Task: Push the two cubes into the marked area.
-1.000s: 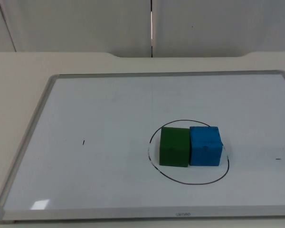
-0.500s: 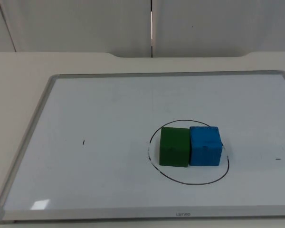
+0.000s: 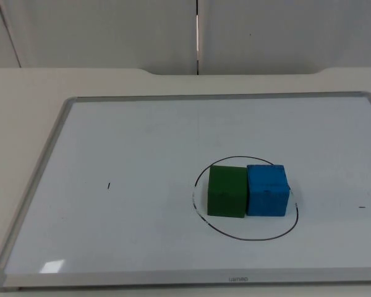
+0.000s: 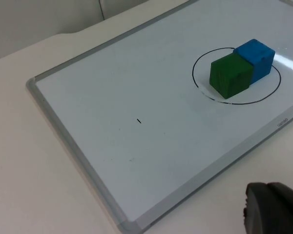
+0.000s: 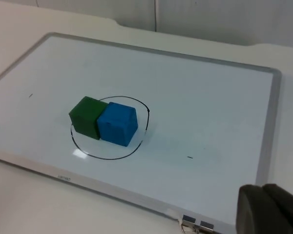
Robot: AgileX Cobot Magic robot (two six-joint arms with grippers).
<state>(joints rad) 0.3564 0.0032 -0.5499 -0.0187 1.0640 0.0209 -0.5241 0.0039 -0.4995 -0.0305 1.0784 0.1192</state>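
- Green cube [image 3: 227, 191] and blue cube [image 3: 268, 189] sit touching, side by side, inside the drawn black circle [image 3: 245, 237] on the whiteboard [image 3: 130, 142].
- Left gripper [image 4: 272, 208] hangs off the board's near edge, well apart from both cubes; its jaws are shut.
- Right gripper [image 5: 268, 208] waits by the board's corner, cubes well ahead; jaws shut too.
- A small black tick [image 3: 109, 185] marks the board.

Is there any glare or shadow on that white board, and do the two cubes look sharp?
Top view: a small bright glare patch near the whiteboard's front left corner; the green cube and blue cube look fairly sharp, with faint shadows. Left wrist view: a bright sheen beside the blue cube. Right wrist view: a small glint by the drawn circle, softer focus overall.
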